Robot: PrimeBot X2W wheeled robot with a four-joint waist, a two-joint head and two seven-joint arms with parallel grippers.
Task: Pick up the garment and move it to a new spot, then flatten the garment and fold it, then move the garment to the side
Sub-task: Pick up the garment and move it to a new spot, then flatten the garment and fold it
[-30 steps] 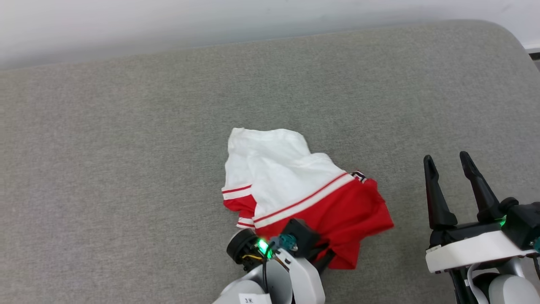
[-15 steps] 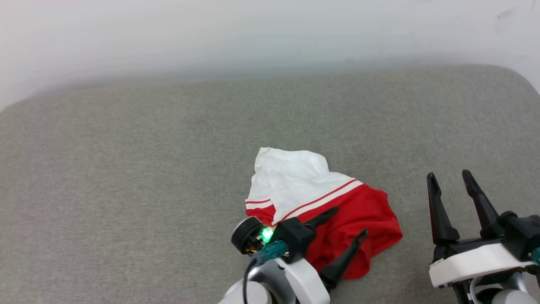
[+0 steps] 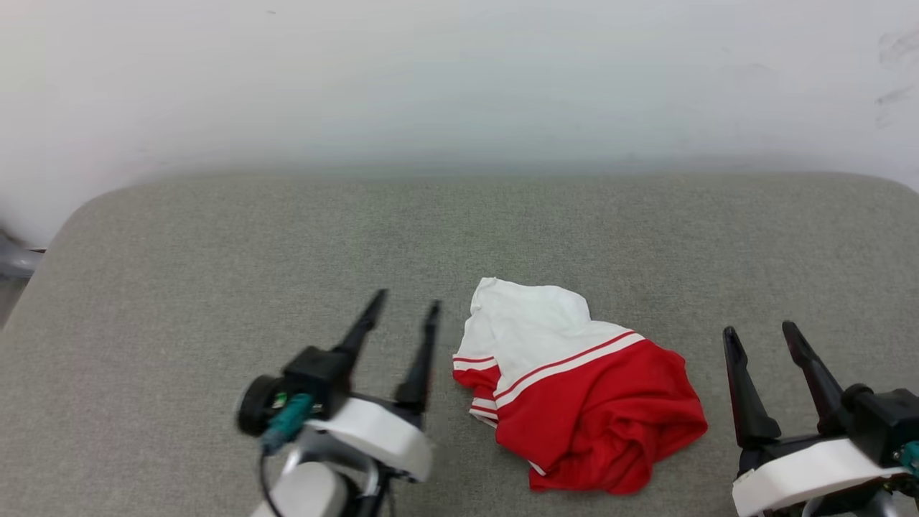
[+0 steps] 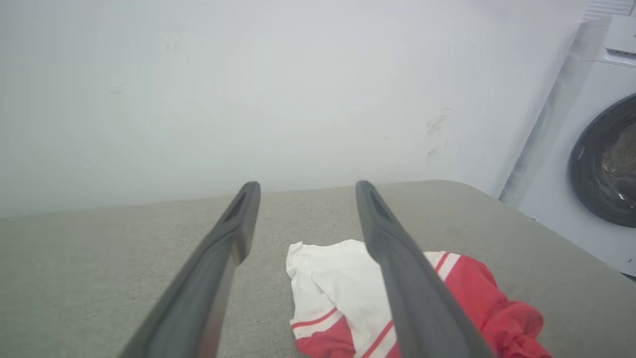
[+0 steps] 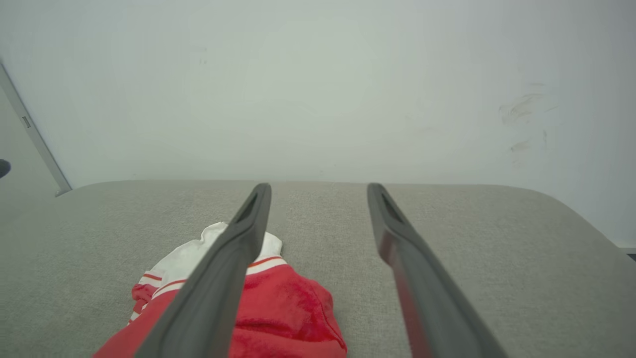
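Since neither gripper is holding anything, I'd call this the gap between steps. The shirt (image 3: 581,388) lies in a crumpled heap on the grey pad (image 3: 215,244), toward the robot's side of it, with the white sleeve part facing the wall and the red body bunched nearer the robot. Left gripper (image 3: 407,299) sits just beside the shirt's left edge, fingers spread, not touching it. Right gripper (image 3: 759,329) is off on the other side, also spread, a bit further from the cloth. My guess is flattening comes next. That needs each gripper to pinch its own edge or corner and pull outward. Tricky bit: the layers are folded over themselves, so catching just one won't be easy.
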